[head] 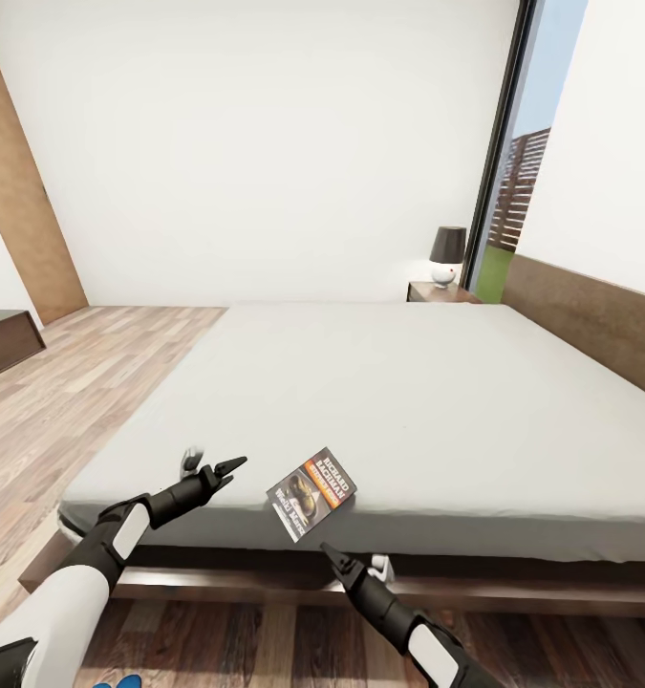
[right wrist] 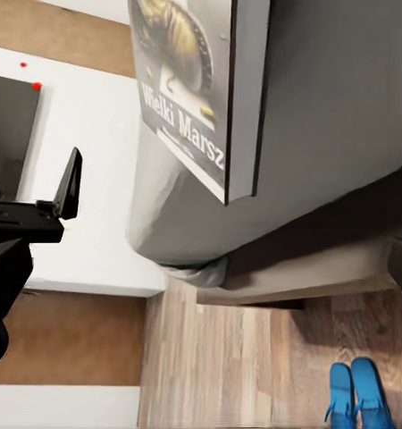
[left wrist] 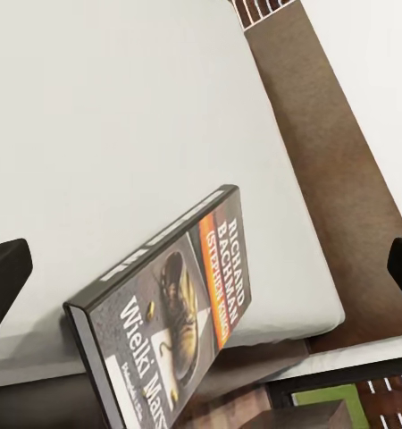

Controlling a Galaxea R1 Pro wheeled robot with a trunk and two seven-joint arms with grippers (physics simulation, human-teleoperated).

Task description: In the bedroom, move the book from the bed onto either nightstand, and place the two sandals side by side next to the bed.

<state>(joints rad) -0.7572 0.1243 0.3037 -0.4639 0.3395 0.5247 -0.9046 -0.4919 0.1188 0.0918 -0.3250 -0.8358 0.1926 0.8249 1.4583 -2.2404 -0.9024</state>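
Book (head: 311, 493) overhangs the bed (head: 408, 401) side edge. Left gripper (head: 225, 471) spread open, empty; right gripper (head: 333, 557) below it, opening unclear. Nudge the overhang and you'll tip it floorward.

1. White walls (head: 265, 143) meet a light wood-plank floor (head: 64, 392).
2. A tan wooden door (head: 21, 210) stands at left.
3. A tall dark-framed window (head: 523, 162) shows daylight and a slatted fence (head: 520, 191) outside.

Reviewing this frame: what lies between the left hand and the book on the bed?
Nothing: in the head view, only bare grey mattress of the bed separates the left hand from the book, which overhangs the near edge.
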